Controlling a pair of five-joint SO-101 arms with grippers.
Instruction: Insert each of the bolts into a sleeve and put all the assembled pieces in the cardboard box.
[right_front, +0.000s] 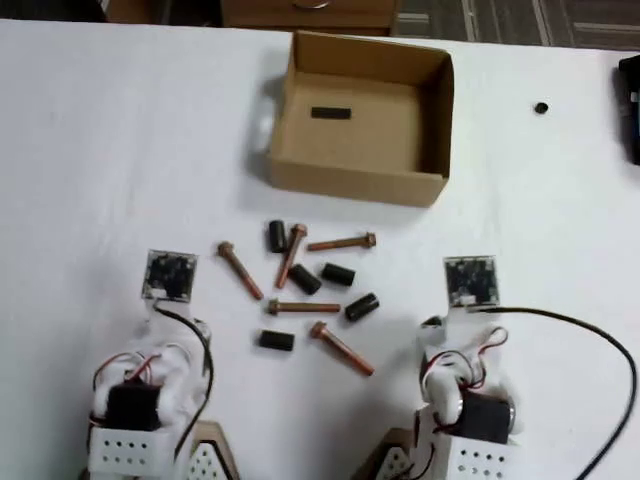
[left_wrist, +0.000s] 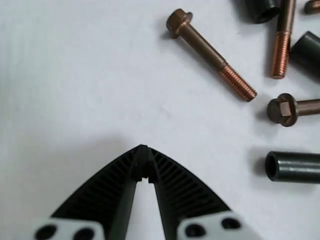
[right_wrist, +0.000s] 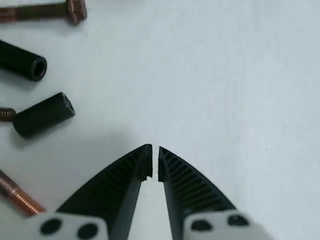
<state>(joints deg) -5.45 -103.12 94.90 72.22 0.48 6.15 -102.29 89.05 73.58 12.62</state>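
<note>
Both grippers empty near the front edge

The left gripper has its tips pressed together, and the right gripper is basically closed too. The bolts and sleeves lie loose mid-tabletop just beyond. Further back, the cardboard box holds one black piece. Can't tell if there's a bolt in it.

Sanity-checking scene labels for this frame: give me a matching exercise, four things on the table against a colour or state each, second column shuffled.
Things
1. bolts
2. sleeves
3. cardboard box
4. left gripper

Colour or state
A. shut, holding nothing
B. copper-coloured
C. black
D. open at the top

Pairs: 1-B; 2-C; 3-D; 4-A
</note>
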